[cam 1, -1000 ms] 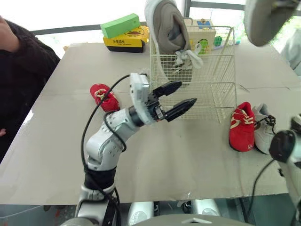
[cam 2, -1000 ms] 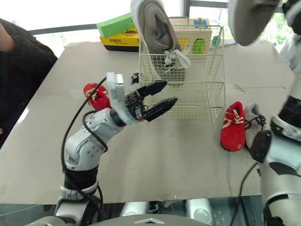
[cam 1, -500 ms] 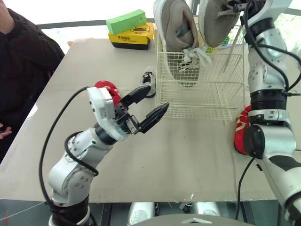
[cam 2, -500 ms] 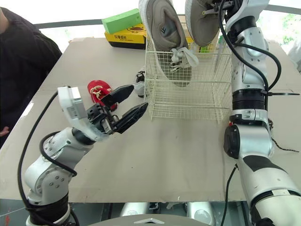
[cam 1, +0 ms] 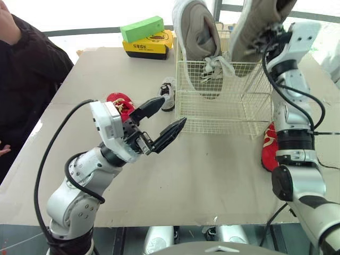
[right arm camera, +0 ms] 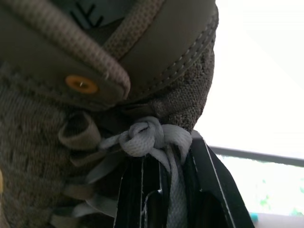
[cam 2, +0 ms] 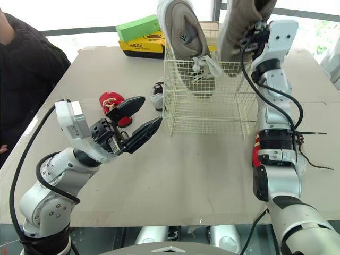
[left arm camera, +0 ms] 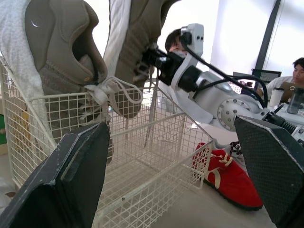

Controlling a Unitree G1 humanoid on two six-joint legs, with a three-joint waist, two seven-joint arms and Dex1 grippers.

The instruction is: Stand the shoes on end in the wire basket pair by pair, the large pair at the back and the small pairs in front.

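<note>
A white wire basket (cam 1: 234, 109) stands at the table's middle back. One large grey shoe (cam 1: 195, 37) stands on end in its left part, heel up. My right gripper (cam 1: 272, 41) is shut on the second large grey shoe (cam 1: 256, 24) by its laces (right arm camera: 147, 137), holding it above the basket's right side. A small red shoe (cam 1: 118, 102) and a small white shoe (cam 1: 168, 88) lie left of the basket. Another red shoe (cam 1: 267, 149) lies right of it, partly behind my right arm. My left gripper (cam 1: 174, 110) hangs open in front of the basket's left corner, holding nothing.
A green box (cam 1: 141, 28) rests on a yellow box (cam 1: 150, 47) at the table's far edge. A person in black (cam 1: 26, 74) sits at the left side. A colourful box stands behind the basket. Bare tabletop (cam 1: 212, 170) lies in front of the basket.
My right arm has swung in and brought the second grey shoe down and left to above the basket. My left gripper has drawn back from the basket front, still open.
</note>
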